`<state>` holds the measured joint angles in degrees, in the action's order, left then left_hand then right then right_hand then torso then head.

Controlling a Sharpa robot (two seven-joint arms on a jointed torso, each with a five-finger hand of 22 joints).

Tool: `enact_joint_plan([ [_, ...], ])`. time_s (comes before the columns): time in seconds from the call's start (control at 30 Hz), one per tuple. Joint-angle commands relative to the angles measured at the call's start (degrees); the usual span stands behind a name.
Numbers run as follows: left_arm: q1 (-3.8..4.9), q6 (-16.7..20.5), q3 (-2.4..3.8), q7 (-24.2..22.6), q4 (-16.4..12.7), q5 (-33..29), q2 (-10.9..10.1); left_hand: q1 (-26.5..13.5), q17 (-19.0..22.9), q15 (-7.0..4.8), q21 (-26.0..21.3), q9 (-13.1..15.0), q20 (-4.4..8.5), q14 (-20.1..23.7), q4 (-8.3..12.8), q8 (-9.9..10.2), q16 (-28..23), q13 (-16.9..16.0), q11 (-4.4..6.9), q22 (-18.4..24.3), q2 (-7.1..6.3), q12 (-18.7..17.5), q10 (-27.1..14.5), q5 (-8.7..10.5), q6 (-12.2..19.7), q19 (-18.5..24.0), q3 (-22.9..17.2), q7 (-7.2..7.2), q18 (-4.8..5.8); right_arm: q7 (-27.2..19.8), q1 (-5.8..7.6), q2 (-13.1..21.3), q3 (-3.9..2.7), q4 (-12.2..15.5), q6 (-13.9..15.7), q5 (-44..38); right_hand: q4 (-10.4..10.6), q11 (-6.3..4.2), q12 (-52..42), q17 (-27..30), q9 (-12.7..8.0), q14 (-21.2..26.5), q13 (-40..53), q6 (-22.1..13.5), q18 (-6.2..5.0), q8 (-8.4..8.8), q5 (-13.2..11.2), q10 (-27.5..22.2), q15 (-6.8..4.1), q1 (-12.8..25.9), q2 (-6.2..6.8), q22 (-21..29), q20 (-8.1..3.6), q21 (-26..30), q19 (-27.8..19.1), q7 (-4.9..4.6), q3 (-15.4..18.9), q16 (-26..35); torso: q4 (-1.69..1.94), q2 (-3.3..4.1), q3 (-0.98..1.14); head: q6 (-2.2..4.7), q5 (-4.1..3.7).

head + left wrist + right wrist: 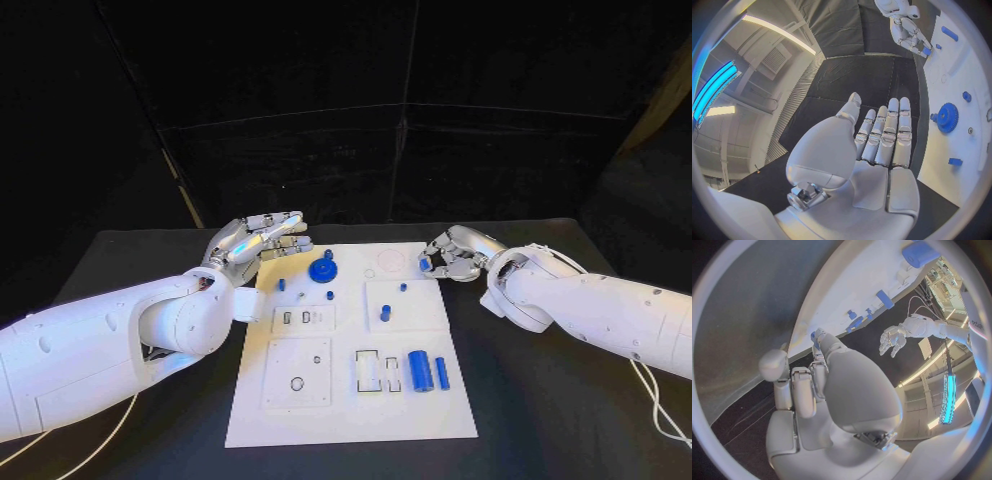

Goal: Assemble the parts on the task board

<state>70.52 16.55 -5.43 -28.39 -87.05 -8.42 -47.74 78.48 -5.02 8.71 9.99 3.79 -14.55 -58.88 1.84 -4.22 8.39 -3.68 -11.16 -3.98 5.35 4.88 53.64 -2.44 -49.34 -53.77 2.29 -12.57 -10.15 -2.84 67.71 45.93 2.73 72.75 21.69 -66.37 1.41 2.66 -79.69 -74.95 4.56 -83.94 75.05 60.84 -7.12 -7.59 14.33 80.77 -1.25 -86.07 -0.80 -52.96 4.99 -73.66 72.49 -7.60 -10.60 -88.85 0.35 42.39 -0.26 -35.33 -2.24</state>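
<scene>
The white rectangular task board (351,415) lies in the middle of the black table (577,420), its long side running away from the robot. Near its far end sits a blue toothed gear wheel (323,269), with a small blue peg (283,284) standing just to its left and another short blue peg (330,294) close below it. A small blue upright pin (387,314) stands on the raised square plate toward the board's right side. Nearer the robot, a thick blue cylinder (420,371) lies beside a thinner blue rod (441,373), the two parallel and just apart. The left hand (264,240) hovers over the board's far left corner, its fingers stretched out straight and side by side, holding nothing; the left wrist view shows the palm flat and empty with the gear off to one side. The right hand (450,256) sits at the board's far right edge with fingers curled inward, and a small blue piece (813,335) is pinched at its fingertips (819,333), close above the white surface
</scene>
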Motion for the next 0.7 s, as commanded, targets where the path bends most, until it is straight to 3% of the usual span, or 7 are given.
enact_joint_plan([
  [0.03,0.09,-0.7,0.04,0.2,-0.2,0.3,-0.1,-0.2,0.1,0.0,-0.4,0.0,-0.15,-0.3,0.4,0.2,-0.4,0.0,-0.35,0.1,0.38,-0.3,0.1,-0.25,-0.1,-0.4,0.1,-1.83,-0.2,2.4,0.27,0.7,-0.08,2.8,3.1,-1.5,0.7,-0.3,-0.1,-12.3,0.3,-5.5,2.0,1.0,0.32,-0.37,0.0,0.2,-0.44,1.4,0.19,0.0,-0.53,-0.2,0.0,0.39,-1.3,-0.2,-0.02,-0.04,-0.04,0.05,0.18],
  [0.13,0.1,-0.7,0.04,0.2,-0.1,0.3,-0.1,-0.2,0.1,0.0,-0.4,0.0,-0.15,-0.3,0.4,0.2,-0.4,0.0,-0.35,0.1,0.38,-0.3,0.1,-0.25,-0.1,-0.4,0.1,-1.83,-0.2,4.7,0.62,1.3,-0.12,6.0,4.0,-2.5,0.8,-0.3,0.0,-12.3,0.3,-5.5,2.0,1.0,0.32,-0.33,-0.2,0.2,-0.44,2.0,0.39,0.0,-0.53,-0.3,0.0,0.4,-1.7,-0.2,0.0,-0.09,-0.05,0.07,0.25],
  [0.27,0.1,-0.7,0.04,0.2,0.3,0.3,0.1,-0.2,0.1,0.0,-0.4,0.0,-0.15,-0.3,0.4,0.2,-0.4,0.0,-0.35,0.1,0.38,-0.4,0.1,-0.25,-0.3,-0.5,0.1,-1.83,-0.2,7.6,1.09,1.5,-0.14,9.5,4.8,-3.9,0.8,-0.32,0.0,-12.4,0.3,-5.5,2.0,1.0,0.33,-0.34,-0.3,0.3,-0.45,2.4,0.53,-0.1,-0.53,-0.3,0.1,0.43,-2.0,-0.2,0.0,-0.47,-0.22,-0.15,0.36],
  [0.43,0.1,-0.8,0.04,0.2,0.9,0.3,0.3,-0.2,0.1,0.0,-0.4,0.0,-0.15,-0.3,0.4,0.2,-0.4,0.0,-0.35,0.1,0.38,-0.4,0.1,-0.25,-0.3,-0.5,0.1,-1.83,-0.2,11.4,1.5,0.5,-0.16,14.0,5.5,-6.0,0.8,-0.36,0.0,-12.4,0.3,-5.5,2.1,1.2,0.32,-0.41,-0.3,0.3,-0.47,2.7,0.55,0.0,-0.54,-0.2,0.0,0.49,-2.3,-0.2,0.11,-1.02,-0.37,-0.72,0.82],
  [0.57,0.1,-0.9,0.04,0.2,1.4,0.3,0.6,-0.2,0.1,0.0,-0.4,0.0,-0.15,-0.3,0.4,0.2,-0.4,0.0,-0.35,0.1,0.38,-0.4,0.1,-0.25,-0.4,-0.5,0.1,-1.83,-0.2,13.8,1.59,-1.1,-0.16,16.5,5.1,-7.6,0.8,-0.39,-0.1,-12.4,0.4,-5.5,2.1,1.3,0.31,-0.45,-0.2,0.4,-0.49,2.9,0.56,0.0,-0.55,-0.2,0.0,0.54,-2.5,-0.2,0.26,-1.42,-0.5,-1.05,1.27],
  [0.7,0.11,-0.9,0.04,0.2,1.8,0.3,0.7,-0.2,0.1,-0.01,-0.4,0.0,-0.14,-0.3,0.4,0.2,-0.4,0.0,-0.34,0.1,0.41,-0.3,0.1,-0.25,-0.7,-0.5,0.1,-1.81,-0.2,15.4,1.63,-3.7,-0.15,16.8,3.7,-8.3,0.8,-0.43,0.0,-12.4,0.4,-5.5,2.1,1.3,0.3,-0.47,-0.2,0.4,-0.52,3.3,0.74,0.0,-0.58,-0.2,0.0,0.57,-2.7,-0.2,0.38,-1.77,-0.63,-1.57,1.92],
])
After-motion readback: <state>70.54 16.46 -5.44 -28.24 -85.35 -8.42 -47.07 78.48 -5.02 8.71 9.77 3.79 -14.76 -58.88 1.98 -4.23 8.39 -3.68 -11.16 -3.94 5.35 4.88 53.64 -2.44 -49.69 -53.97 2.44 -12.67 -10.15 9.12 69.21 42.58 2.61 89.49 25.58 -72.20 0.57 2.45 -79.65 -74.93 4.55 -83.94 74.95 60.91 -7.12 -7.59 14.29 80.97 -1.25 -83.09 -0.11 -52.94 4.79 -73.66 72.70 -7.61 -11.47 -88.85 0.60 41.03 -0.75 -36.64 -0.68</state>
